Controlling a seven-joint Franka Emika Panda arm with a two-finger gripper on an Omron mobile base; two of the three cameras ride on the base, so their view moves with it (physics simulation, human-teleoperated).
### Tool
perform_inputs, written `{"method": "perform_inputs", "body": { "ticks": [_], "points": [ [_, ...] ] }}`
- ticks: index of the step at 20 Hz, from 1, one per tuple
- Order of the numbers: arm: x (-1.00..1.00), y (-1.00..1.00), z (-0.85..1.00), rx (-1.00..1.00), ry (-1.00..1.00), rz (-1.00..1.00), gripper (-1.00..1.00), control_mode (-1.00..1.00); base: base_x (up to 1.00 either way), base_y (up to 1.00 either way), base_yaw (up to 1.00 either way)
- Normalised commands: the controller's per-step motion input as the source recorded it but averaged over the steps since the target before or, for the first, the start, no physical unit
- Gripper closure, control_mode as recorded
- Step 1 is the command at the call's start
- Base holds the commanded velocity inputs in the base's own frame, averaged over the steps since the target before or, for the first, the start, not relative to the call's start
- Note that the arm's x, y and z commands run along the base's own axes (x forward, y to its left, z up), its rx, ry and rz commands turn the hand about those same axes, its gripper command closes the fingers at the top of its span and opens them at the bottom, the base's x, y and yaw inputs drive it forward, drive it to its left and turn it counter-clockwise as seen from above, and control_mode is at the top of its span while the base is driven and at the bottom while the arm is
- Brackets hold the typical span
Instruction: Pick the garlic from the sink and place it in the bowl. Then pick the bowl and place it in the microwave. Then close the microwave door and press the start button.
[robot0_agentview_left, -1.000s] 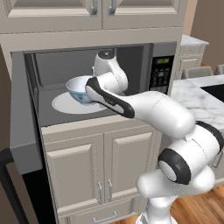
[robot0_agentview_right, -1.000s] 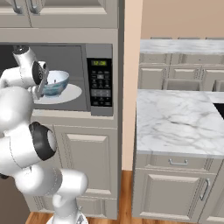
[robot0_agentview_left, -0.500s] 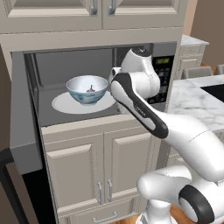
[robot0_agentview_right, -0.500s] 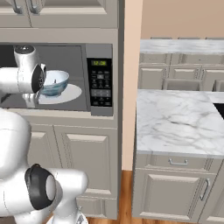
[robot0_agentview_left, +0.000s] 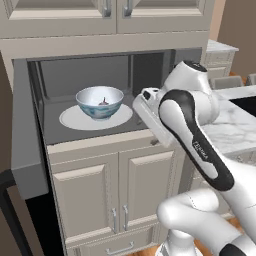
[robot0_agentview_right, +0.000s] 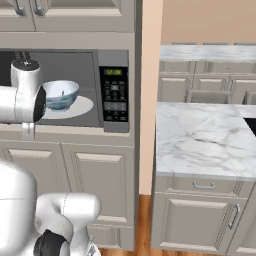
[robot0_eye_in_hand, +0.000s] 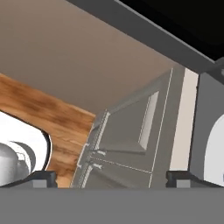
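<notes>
Kitchen wall unit with cream cabinets; the microwave (robot0_agentview_left: 105, 95) is built in above the lower cabinet doors (robot0_agentview_left: 115, 195), keypad panel (robot0_agentview_right: 115, 90) at its right. The microwave door (robot0_agentview_left: 27, 125) stands swung wide open at the left, hinged on that side, its long axis level. It lies well left of the arm, across the open cavity. Inside, the bowl (robot0_agentview_left: 99, 102) sits on the white plate (robot0_agentview_left: 75, 120) with the garlic (robot0_agentview_left: 103, 101) in it. Fingers (robot0_eye_in_hand: 40, 178) spread wide, holding nothing, pointed down toward the cabinet front and wood floor (robot0_eye_in_hand: 39, 113). Likely next: reach left, push the door shut.
</notes>
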Motion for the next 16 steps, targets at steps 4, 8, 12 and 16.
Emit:
{"method": "perform_inputs", "body": {
  "ticks": [4,8,12,16],
  "points": [
    [-1.00,0.00,0.79,0.04,-0.02,0.15,-1.00,-1.00,0.00,0.00,0.00],
    [-1.00,0.00,0.78,0.02,-0.01,0.12,-1.00,-1.00,0.00,0.00,0.00],
    [-1.00,0.00,0.71,0.03,-0.03,0.10,-1.00,-1.00,0.00,0.00,0.00],
    [-1.00,0.00,0.37,0.04,-0.14,0.06,-1.00,-1.00,0.00,0.00,0.00]
  ]
}}
